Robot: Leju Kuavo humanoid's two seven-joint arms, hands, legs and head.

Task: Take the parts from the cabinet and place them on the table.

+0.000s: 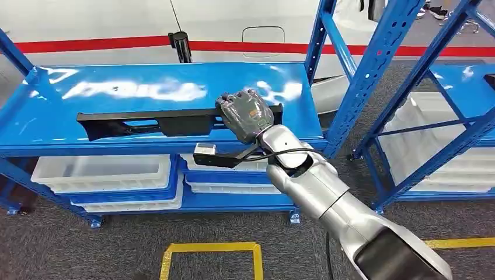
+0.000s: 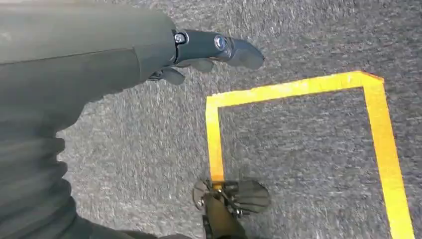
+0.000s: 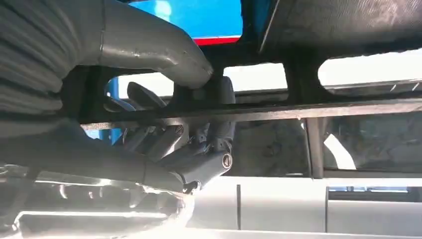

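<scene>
Right hand (image 1: pixel 246 115) grips the right end of the long black part (image 1: pixel 157 121), whose long axis runs leftward along the blue shelf (image 1: pixel 175 81).

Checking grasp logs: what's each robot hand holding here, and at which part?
Right robot hand grips the long black plastic part near its right end, fingers wrapped around a bar of it, on the blue shelf. Left robot hand holds nothing.

Glossy blue shelf (image 1: pixel 146 125) carries a matte black long part (image 1: pixel 152 121); grey right hand (image 1: pixel 245 114) with an orange patch, silver arm; white bins (image 1: pixel 105 172) below; grey speckled carpet (image 1: pixel 117 251) with yellow tape outline (image 1: pixel 210 248)
</scene>
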